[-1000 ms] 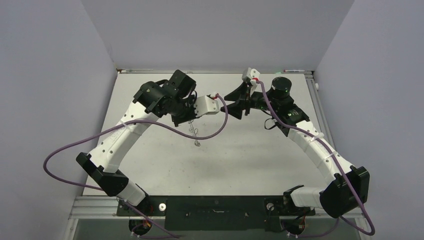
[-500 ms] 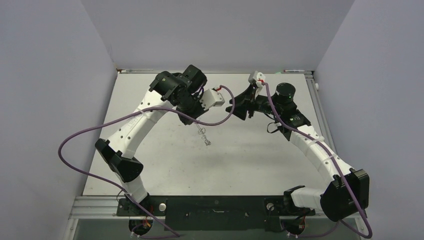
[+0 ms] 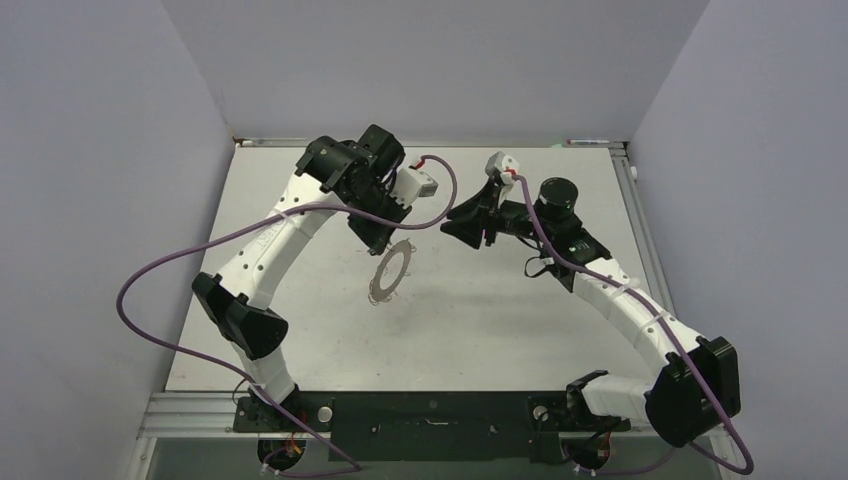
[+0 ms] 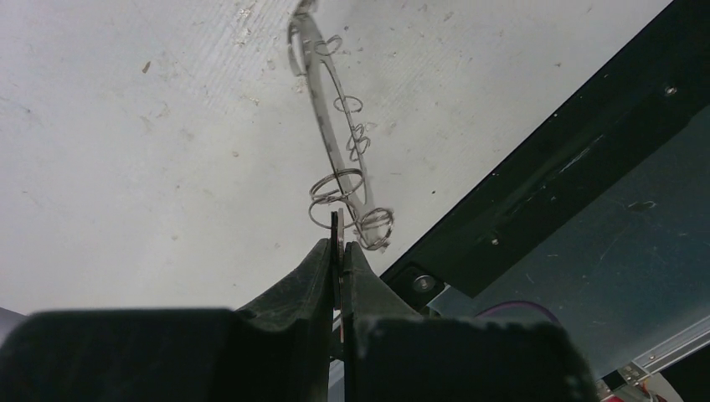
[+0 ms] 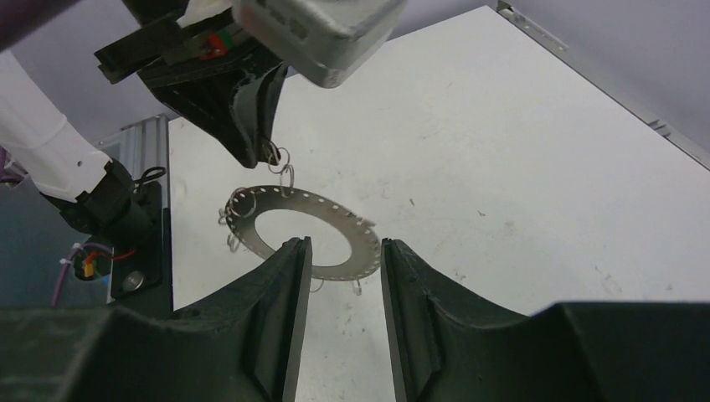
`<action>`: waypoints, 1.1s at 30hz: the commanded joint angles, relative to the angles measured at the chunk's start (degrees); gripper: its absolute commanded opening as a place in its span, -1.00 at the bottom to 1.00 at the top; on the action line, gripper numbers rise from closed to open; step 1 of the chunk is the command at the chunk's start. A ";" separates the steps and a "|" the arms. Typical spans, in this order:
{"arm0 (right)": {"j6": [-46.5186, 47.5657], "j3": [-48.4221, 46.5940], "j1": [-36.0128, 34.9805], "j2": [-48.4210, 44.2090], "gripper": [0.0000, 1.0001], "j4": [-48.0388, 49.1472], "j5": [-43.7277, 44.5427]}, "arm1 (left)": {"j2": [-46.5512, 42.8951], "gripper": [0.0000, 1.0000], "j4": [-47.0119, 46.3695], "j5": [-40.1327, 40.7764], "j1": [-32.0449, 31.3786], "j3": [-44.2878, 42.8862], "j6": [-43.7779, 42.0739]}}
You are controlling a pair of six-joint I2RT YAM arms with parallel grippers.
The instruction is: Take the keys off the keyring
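From above, the left gripper [image 3: 381,240] points down over the middle of the table [image 3: 480,310], and the keyring [image 3: 380,290] hangs tilted just below its tips. The right gripper [image 3: 468,222] is near the ring on its right side and is not touching it.

In the left wrist view, the left gripper [image 4: 339,244] is clenched on a thin silvery key [image 4: 337,224] standing up between its tips. A wire loop [image 4: 335,186] joins that key to the keyring [image 4: 365,209], which is seen nearly edge-on and stretches away from the tips toward the table. More small loops sit along its rim. Its far end does not touch the table.

In the right wrist view, the right gripper [image 5: 345,247] is partly closed, its fingers [image 5: 285,285] a little apart. The keyring [image 5: 364,239] sits ahead of the tips, in line with the gap, its hole facing the camera. It hangs from the left gripper [image 5: 259,155] at the upper left.
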State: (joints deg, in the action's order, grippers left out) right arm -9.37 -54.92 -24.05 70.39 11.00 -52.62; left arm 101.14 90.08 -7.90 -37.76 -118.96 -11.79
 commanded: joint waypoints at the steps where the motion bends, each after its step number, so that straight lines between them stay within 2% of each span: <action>1: -0.19 1.61 -3.98 -1.99 -0.27 5.71 2.01 | -0.78 -1.00 1.32 -4.18 1.03 -0.51 2.41; 7: 1.75 4.26 -6.95 0.43 -0.26 14.17 0.89 | -1.46 -1.00 1.17 -6.65 1.85 -0.98 -0.28; 11: 4.79 3.61 -7.40 3.69 -0.24 19.02 -2.98 | -2.03 -1.00 1.04 -7.94 2.35 -1.40 -3.31; 17: 7.92 2.71 -8.47 8.00 -0.26 19.70 -5.50 | -2.40 -1.00 1.21 -10.88 3.38 -2.43 -6.21; 27: 8.90 0.86 -9.97 9.94 -0.20 23.10 -10.26 | -4.86 -1.00 0.69 -13.75 3.57 -0.79 -11.95; 33: 15.85 -1.82 -9.96 10.39 -0.17 16.75 -12.91 | -5.24 -1.00 0.97 -13.49 3.74 -0.73 -16.50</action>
State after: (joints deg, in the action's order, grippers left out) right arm 0.73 -53.15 -33.54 80.49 27.99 -61.23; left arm 98.54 90.26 -19.33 -34.39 -118.89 -23.57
